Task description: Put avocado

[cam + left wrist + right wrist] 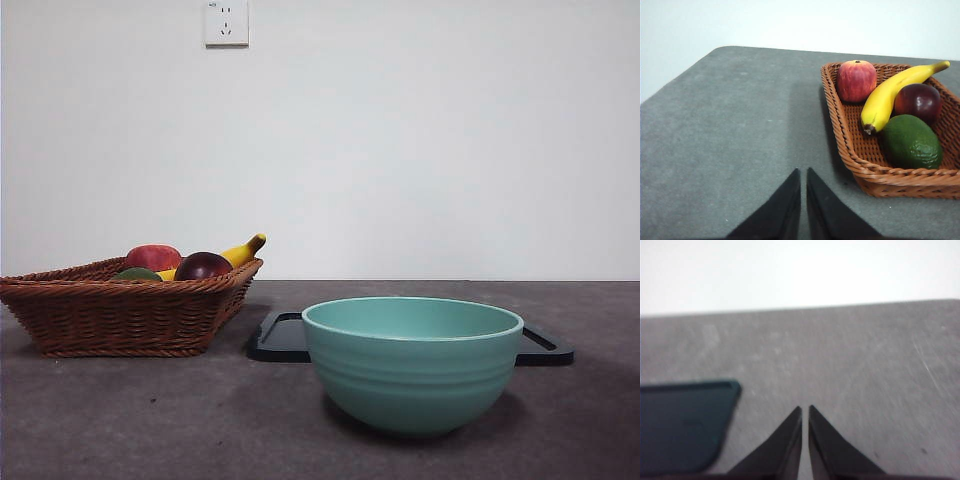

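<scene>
Reaching for the avocado [912, 142] in the basket [875, 172], we should spread the left claw [803, 172], now together like the right claw [805, 410], and drop between banana [890, 95] and rim.

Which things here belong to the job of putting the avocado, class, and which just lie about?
Job: avocado; wicker basket holding it; left gripper, nearest it, shut.
Lying about: apple, banana, maroon fruit, teal bowl, black tray, right gripper.

Front view: basket [120, 315] at 9 o'clock holds avocado [138, 273], apple [152, 257], plum [203, 266], and banana [243, 250]. Bowl [412, 362] at 5 o'clock stands before the tray [280, 338].
</scene>
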Motion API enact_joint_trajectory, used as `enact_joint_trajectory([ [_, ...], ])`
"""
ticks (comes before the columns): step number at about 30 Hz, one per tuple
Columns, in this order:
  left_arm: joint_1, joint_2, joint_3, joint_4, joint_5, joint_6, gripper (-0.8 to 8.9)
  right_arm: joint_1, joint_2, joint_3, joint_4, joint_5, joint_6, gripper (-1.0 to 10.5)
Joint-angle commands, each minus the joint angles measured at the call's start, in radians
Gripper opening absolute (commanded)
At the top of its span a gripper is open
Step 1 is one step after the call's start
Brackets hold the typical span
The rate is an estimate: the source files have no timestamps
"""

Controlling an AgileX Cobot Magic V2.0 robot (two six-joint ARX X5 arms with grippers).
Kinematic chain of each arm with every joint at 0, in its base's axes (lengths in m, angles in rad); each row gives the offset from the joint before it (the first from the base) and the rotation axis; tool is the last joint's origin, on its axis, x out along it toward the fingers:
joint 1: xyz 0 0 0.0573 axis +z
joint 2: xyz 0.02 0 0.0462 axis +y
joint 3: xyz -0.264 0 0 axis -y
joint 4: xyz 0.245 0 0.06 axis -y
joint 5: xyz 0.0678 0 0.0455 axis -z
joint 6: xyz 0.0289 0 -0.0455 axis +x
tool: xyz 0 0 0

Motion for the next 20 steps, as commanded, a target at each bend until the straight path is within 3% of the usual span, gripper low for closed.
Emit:
enact_joint_trajectory([
  [1,0.000,-0.001,0.025,-0.003,-0.005,-0.034,0.18,0.002,-0.002,-0.001,0.079,-0.021,0.096,0.1],
  [7,0.000,0.001,0.103,0.093,-0.005,-0.131,0.18,0.002,0.000,0.074,0.103,-0.023,0.212,0.1],
  [12,0.000,0.041,0.206,0.114,-0.009,-0.140,0.18,0.002,0.042,0.171,0.053,-0.027,0.274,0.1],
  [20,-0.003,0.219,0.434,-0.074,-0.005,-0.172,0.18,0.003,0.194,0.393,-0.158,-0.157,0.301,0.1],
])
